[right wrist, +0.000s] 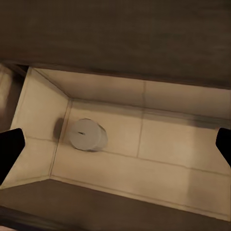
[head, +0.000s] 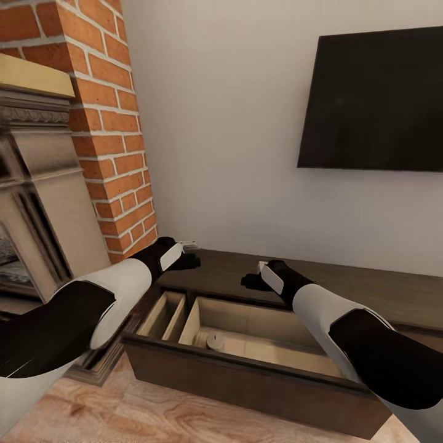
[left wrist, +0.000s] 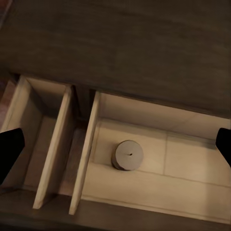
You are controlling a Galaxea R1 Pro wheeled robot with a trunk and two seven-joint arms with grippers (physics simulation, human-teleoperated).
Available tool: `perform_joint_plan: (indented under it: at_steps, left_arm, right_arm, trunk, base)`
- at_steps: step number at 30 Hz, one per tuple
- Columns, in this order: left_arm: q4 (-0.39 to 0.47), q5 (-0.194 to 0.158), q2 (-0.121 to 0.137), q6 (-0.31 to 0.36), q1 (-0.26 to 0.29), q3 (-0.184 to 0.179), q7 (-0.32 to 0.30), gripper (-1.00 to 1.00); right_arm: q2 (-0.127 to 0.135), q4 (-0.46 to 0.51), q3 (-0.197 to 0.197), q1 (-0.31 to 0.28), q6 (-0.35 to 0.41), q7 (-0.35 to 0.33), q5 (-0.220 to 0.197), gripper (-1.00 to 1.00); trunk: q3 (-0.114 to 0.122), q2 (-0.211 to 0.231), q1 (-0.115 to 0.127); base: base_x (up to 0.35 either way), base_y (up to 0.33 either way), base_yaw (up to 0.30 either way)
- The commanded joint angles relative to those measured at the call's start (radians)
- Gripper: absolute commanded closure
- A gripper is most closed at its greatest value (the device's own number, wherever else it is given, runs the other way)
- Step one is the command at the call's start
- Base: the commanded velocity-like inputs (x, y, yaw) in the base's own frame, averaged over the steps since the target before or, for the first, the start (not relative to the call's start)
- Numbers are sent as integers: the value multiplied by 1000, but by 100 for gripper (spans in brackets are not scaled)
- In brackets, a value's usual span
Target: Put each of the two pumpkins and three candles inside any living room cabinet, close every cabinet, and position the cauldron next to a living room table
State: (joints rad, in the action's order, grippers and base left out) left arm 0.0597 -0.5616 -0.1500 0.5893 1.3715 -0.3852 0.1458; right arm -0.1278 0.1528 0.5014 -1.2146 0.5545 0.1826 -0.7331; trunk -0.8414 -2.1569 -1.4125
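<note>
The long, low, dark brown cabinet (head: 357, 286) stands against the wall with a light wooden drawer (head: 289, 344) pulled out of its left end. A whitish stubby candle (head: 216, 341) stands upright in the drawer's wide compartment, near its left divider; it also shows as candle (left wrist: 127, 155) and candle (right wrist: 86, 134). My left gripper (head: 188, 261) hovers above the drawer, open and empty, its dark fingertips (left wrist: 9, 153) spread wide. To its right, my right gripper (head: 250, 281) hangs over the drawer's back edge, open and empty, with fingertips (right wrist: 9, 151) far apart.
A red brick column (head: 117, 135) and a stone fireplace surround (head: 37, 184) rise close on the left. A black television (head: 375, 98) hangs on the white wall above the cabinet. Wooden floor (head: 154, 412) lies before the drawer. Narrow drawer compartments (left wrist: 41, 139) sit left of the candle.
</note>
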Motion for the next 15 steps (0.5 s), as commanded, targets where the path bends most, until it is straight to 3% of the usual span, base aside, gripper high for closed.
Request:
perform_joint_plan:
  at_steps: [1,9,15]
  left_arm:
    - [2,-11,0,4,0,-5,8,-100]
    - [2,-11,-2,4,0,-6,8,-100]
    - [-1,-9,0,7,0,-6,8,-100]
  right_arm:
    - [0,2,6,0,2,8,-11,-100]
    - [0,2,7,0,-1,8,-11,-100]
    - [3,4,5,0,-2,8,-12,-100]
  trunk:
    - [2,7,4]
    - [28,63,35]
    - [49,105,58]
  base:
    - [0,0,132]
    - [0,0,26]
    - [0,0,211]
